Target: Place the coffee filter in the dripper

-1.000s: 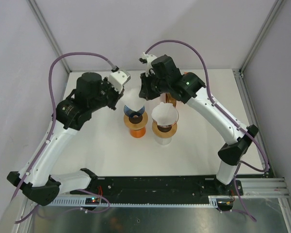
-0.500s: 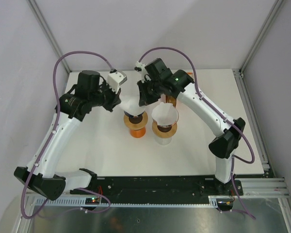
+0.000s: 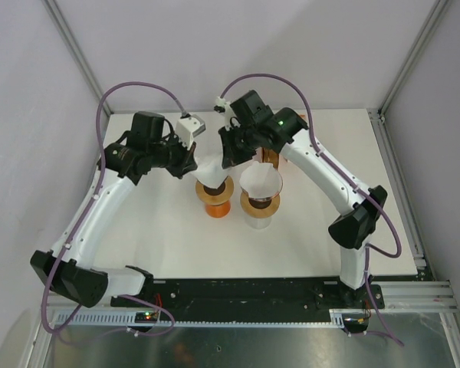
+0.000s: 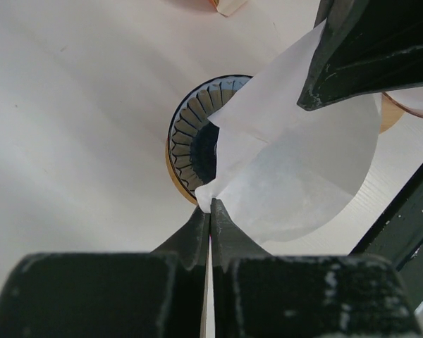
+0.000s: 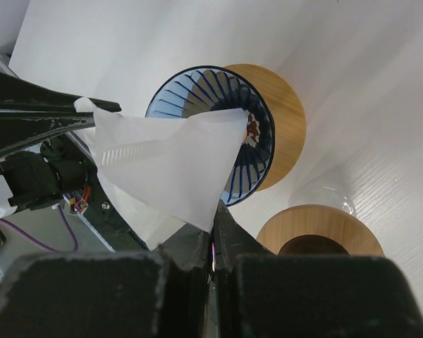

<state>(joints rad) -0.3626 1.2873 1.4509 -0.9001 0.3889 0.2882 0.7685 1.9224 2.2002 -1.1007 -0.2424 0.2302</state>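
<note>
A white paper coffee filter [image 3: 210, 166] hangs spread just above the blue ribbed dripper [image 3: 215, 189], which sits on a wooden stand. My left gripper [image 3: 195, 159] is shut on the filter's left edge. My right gripper [image 3: 228, 157] is shut on its right edge. In the left wrist view the filter [image 4: 296, 162] stretches from my closed tips [image 4: 210, 205] across the dripper [image 4: 194, 137] to the right gripper's fingers [image 4: 359, 49]. In the right wrist view the filter [image 5: 162, 162] covers the dripper's [image 5: 250, 134] near half, pinched at my tips [image 5: 215, 208].
A second dripper holding a white filter [image 3: 261, 182] stands on its own wooden stand [image 3: 259, 207] just right of the first. An amber object [image 3: 270, 158] sits behind it. A wooden ring [image 5: 321, 232] shows in the right wrist view.
Both grippers have come together over the left dripper. The filter now hangs across it and hides part of the blue inside that showed a second ago. The left arm has come down.
</note>
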